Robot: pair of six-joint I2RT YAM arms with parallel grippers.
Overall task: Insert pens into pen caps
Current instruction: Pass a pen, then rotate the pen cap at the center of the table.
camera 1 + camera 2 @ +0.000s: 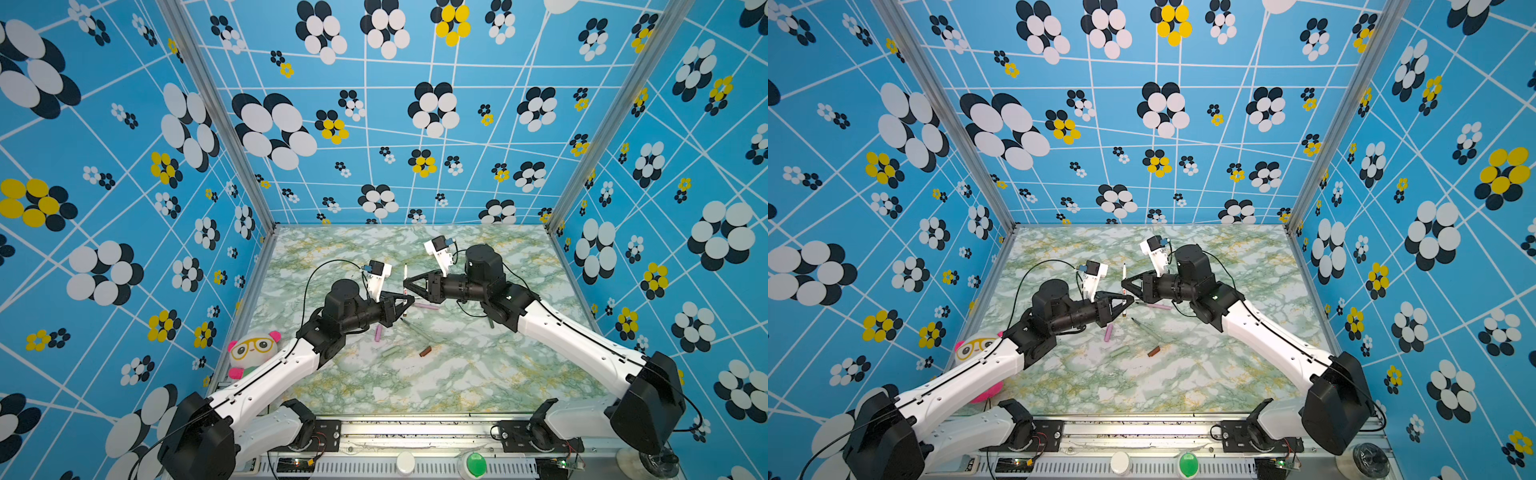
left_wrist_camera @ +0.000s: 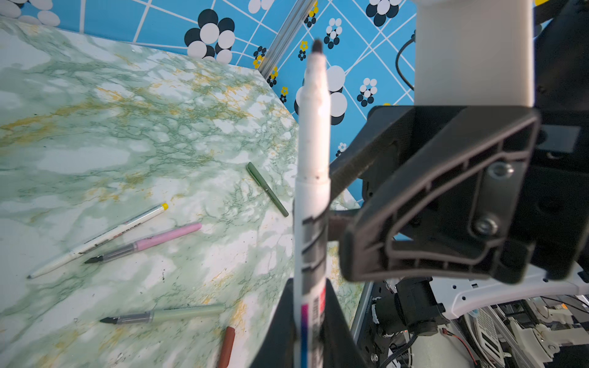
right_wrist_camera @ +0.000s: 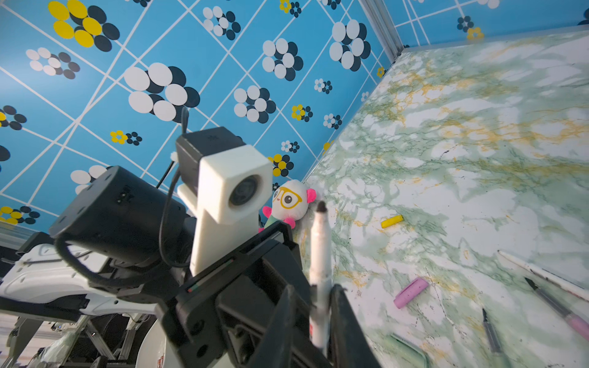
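A white printed pen stands upright above the table, felt tip up, brown end down. My left gripper is shut on its lower barrel, also seen in both top views. My right gripper is open around the same pen higher up: one finger touches it, and a gap shows on the other side. On the table lie a pink pen, a white yellow-ended pen, a pale green pen and a dark green pen. Loose caps: pink, yellow, brown, pale green.
A plush panda with yellow glasses sits at the table's left edge beside my left arm. Patterned blue walls close the table on three sides.
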